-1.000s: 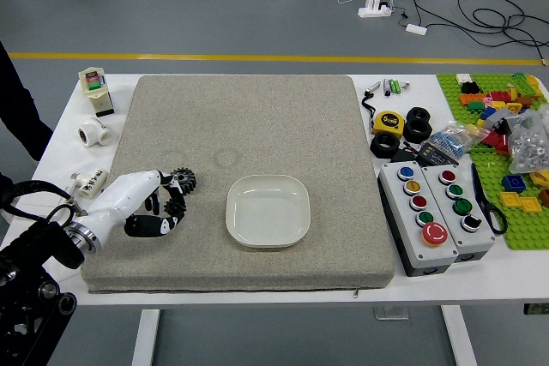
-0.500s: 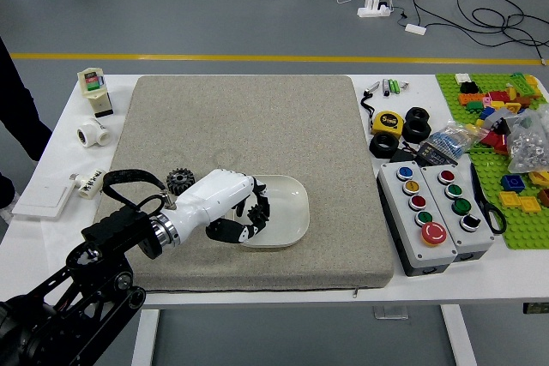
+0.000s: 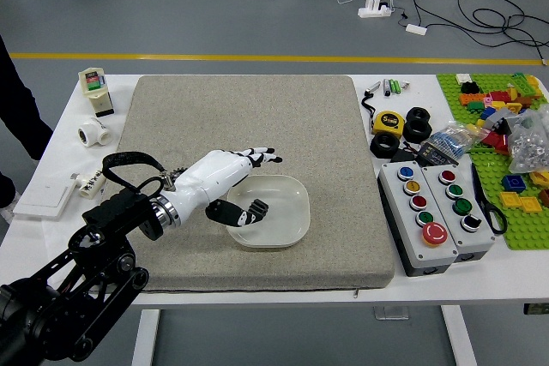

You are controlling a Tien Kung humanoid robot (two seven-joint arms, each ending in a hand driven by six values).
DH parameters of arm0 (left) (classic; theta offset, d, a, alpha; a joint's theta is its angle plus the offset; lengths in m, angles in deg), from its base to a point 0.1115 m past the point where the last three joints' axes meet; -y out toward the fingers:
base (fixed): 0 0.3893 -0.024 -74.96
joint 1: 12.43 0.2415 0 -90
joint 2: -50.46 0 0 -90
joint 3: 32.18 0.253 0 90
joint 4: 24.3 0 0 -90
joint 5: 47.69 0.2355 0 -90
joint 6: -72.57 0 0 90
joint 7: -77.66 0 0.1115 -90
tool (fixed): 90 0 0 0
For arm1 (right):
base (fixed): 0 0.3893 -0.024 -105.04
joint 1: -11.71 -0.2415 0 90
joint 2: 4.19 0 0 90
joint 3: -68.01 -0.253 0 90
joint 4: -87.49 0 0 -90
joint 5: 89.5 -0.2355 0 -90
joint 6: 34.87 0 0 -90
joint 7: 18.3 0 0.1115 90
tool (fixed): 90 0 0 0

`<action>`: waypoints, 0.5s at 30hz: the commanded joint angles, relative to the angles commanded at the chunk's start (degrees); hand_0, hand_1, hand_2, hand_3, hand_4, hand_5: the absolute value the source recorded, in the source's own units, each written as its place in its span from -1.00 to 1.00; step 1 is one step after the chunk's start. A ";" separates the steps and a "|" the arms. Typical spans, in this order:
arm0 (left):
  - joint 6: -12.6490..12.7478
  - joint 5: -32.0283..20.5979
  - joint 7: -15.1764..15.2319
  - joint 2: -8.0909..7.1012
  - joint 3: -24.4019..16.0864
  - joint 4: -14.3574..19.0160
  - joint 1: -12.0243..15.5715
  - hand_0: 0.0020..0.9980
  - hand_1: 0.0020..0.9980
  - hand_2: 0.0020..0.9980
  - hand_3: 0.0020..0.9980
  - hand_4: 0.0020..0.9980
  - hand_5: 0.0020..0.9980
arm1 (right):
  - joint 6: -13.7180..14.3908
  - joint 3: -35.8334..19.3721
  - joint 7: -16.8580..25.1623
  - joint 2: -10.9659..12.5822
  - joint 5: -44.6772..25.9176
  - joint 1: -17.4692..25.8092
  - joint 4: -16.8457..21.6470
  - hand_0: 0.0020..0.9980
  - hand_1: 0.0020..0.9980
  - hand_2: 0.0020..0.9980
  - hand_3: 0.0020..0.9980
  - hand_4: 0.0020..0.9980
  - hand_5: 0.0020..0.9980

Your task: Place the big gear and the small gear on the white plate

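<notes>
Left hand [image 3: 264, 184]: reaching in from the left over the white plate, black-and-white, fingers spread wide of the thumb; upper fingers extended past the plate's far rim, thumb low over its left part; whether it touches anything, cannot tell.
White plate [image 3: 292, 227]: rounded square, on the grey mat [image 3: 330, 126], right of centre of its near half.
Dark piece [image 3: 257, 208]: at the thumb's tip, within the plate's outline; gear or fingertip, cannot tell.
Gear [image 3: 177, 172]: on the mat, left of the plate, mostly hidden behind the hand's wrist; only a dark toothed edge shows.
Table, left side: beige-and-white device [image 3: 96, 92], white pipe fitting [image 3: 93, 133], second white fitting [image 3: 90, 183], flat white case [image 3: 45, 199].
Table, right side: yellow tape measure [image 3: 389, 123], black rings [image 3: 417, 130], two button boxes [image 3: 439, 254] side by side, black-handled scissors [image 3: 491, 212].
Far right: green baseplate [image 3: 525, 236] bearing coloured bricks [image 3: 509, 201] and a clear plastic bag [image 3: 528, 139].
Person [image 3: 21, 109]: dark clothing, at the left edge.
</notes>
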 joint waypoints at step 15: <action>-1.43 0.00 -0.98 -2.31 -9.35 -7.29 -0.90 0.26 0.56 0.86 0.80 0.96 -0.68 | 0.06 0.14 -0.23 -0.18 0.09 0.52 0.00 0.22 0.24 0.45 0.18 0.61 0.41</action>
